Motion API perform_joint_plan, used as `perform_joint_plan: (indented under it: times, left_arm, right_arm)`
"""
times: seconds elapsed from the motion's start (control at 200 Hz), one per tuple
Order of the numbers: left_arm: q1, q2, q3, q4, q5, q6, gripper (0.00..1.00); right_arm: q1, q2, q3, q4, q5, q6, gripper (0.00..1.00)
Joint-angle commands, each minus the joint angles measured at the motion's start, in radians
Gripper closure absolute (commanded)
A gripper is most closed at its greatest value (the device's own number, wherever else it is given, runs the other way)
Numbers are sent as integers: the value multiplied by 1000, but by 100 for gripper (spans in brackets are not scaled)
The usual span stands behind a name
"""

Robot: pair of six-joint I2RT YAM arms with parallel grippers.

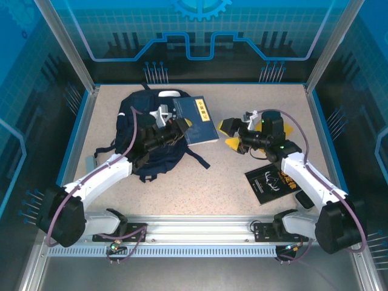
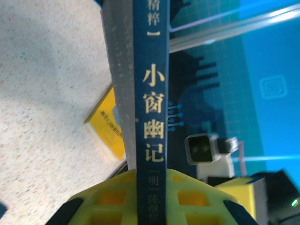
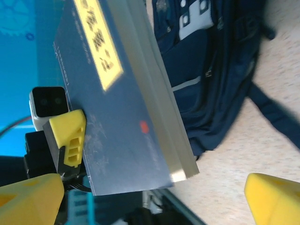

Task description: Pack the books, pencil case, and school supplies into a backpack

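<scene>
dark blue book [image 1: 197, 120] | pinched between left fingers [image 2: 108, 199] | right fingers [image 3: 274, 197] spread, apart from it

Open bench [image 1: 224, 182] lay in the middle front, between the backpack [image 1: 130, 121] and the black book [image 1: 271, 182], and along the far right edge. The backpack filled the left-centre, and the dark blue book [image 1: 197, 121], clamped in the left gripper [image 1: 182, 126] and tilted over the bag's right side, barred approach from that side. The right gripper [image 1: 233, 134], jaws apart, stood just beside the book's free edge.
</scene>
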Motion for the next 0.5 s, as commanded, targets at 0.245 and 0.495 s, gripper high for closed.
perform_joint_plan:
  times: [0.245, 0.495]
  left_arm:
    - [10, -22, 28, 169, -57, -187, 95]
    - [10, -46, -4, 176, -77, -218, 96]
  right_arm:
    - [157, 122, -12, 520, 152, 390, 2]
    - [181, 109, -51, 581, 271, 450, 26]
